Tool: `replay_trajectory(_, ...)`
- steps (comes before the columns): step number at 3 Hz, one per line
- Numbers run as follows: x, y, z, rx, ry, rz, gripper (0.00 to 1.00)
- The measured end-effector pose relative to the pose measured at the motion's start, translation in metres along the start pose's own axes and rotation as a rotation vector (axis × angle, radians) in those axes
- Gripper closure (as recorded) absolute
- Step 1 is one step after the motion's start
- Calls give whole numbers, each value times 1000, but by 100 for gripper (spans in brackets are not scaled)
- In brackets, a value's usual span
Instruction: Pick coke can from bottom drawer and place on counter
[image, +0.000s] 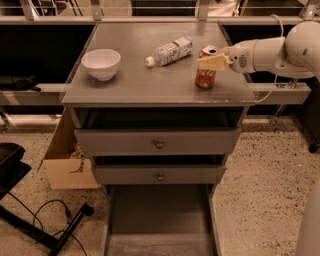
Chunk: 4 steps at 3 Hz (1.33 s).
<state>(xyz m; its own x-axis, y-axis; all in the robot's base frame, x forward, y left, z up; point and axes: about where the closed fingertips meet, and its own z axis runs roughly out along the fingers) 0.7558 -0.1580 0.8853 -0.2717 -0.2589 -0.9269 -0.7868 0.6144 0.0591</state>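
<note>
Bench (150, 87) at 12 o'clock; drawer (160, 220) open at 6, no can inside. Claw (210, 61) reaches in from 3 o'clock, opening round can (205, 79) top. Can stands upright on bench, probably placed, release under way.

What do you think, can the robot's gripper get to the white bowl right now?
Probably yes. The gripper is at the coke can on one side of the counter, the bowl sits on the other, and only bare counter lies between; the bottle lies further back.

The pale matt plastic claw (211, 62) opens around the glossy metal coke can (205, 78) on the smooth grey counter (150, 82).
</note>
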Motion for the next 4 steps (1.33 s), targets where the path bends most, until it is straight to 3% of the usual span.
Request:
replay_trajectory(3, 0, 0, 0, 0, 0, 0, 7)
replay_trajectory(4, -16, 7, -11, -23, -60, -18, 0)
